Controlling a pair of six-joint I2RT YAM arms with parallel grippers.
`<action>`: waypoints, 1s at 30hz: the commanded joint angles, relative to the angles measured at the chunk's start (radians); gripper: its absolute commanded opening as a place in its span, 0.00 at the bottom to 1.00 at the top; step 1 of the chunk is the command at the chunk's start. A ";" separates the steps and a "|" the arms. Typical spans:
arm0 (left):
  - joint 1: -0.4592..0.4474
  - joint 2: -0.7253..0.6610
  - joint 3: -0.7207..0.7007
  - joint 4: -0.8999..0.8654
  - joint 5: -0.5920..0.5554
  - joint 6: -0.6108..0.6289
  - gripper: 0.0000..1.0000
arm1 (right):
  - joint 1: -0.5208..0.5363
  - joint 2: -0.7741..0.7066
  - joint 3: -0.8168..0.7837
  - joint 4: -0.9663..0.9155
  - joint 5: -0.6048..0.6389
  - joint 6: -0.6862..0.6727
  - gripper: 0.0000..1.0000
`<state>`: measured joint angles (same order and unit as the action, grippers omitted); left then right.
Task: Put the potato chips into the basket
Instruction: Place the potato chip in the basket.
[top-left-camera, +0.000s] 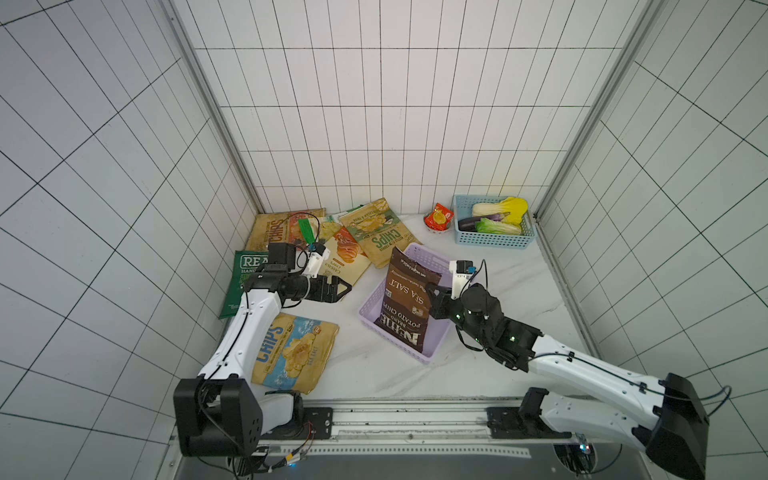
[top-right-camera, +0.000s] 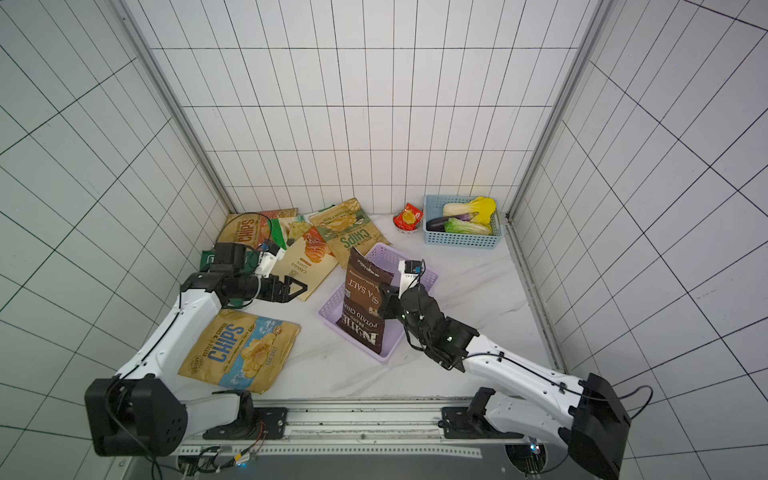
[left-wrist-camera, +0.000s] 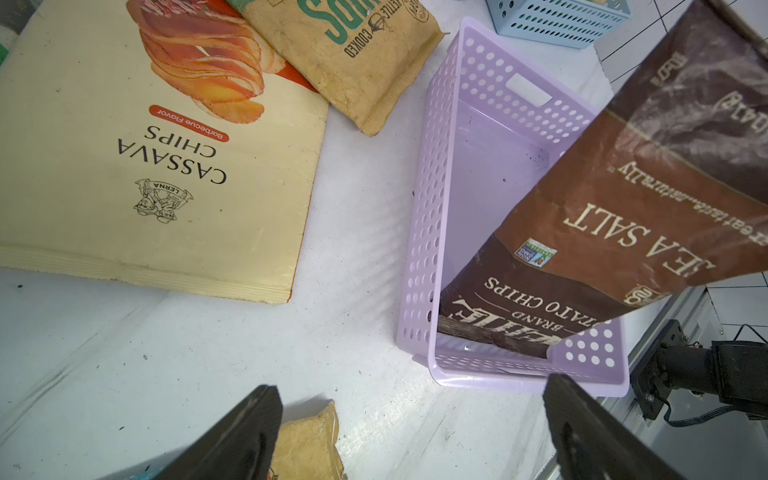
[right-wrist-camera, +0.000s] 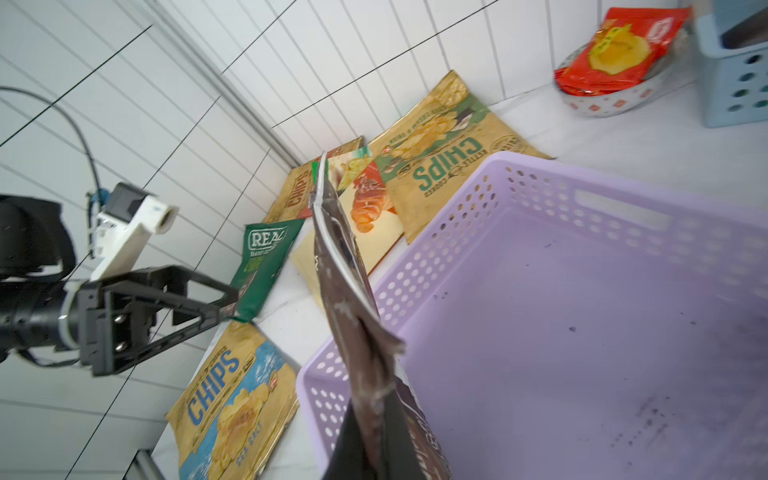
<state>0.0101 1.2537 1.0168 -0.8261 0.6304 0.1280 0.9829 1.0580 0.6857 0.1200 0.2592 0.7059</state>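
Six chip bags (top-left-camera: 291, 353) lay flat on the table (top-left-camera: 511, 299) at the left, around the left end effector (top-left-camera: 347, 287), which hovered spread and empty. A seventh, the brown Kettle bag (top-left-camera: 405, 299), leaned with its lower end in the lilac basket (top-left-camera: 370, 311), its edge pinched by the right end effector (top-left-camera: 433, 291). Light, crinkly and slippery, I judged; best taken by a sealed seam.

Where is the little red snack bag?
In both top views, the red snack bag sits by the back wall on the right side, beside the blue basket.
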 joint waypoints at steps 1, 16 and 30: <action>0.003 -0.011 -0.005 0.027 0.019 0.009 0.97 | -0.064 -0.003 -0.030 0.007 0.088 0.033 0.06; 0.002 -0.013 -0.007 0.025 0.023 0.012 0.97 | -0.297 -0.049 0.127 -0.368 -0.005 -0.051 0.74; 0.003 -0.013 -0.008 0.026 0.021 0.013 0.97 | -0.297 0.513 0.530 -0.706 -0.414 -0.172 0.59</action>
<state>0.0105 1.2530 1.0164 -0.8227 0.6384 0.1287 0.6868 1.4582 1.1137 -0.4156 -0.0635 0.5922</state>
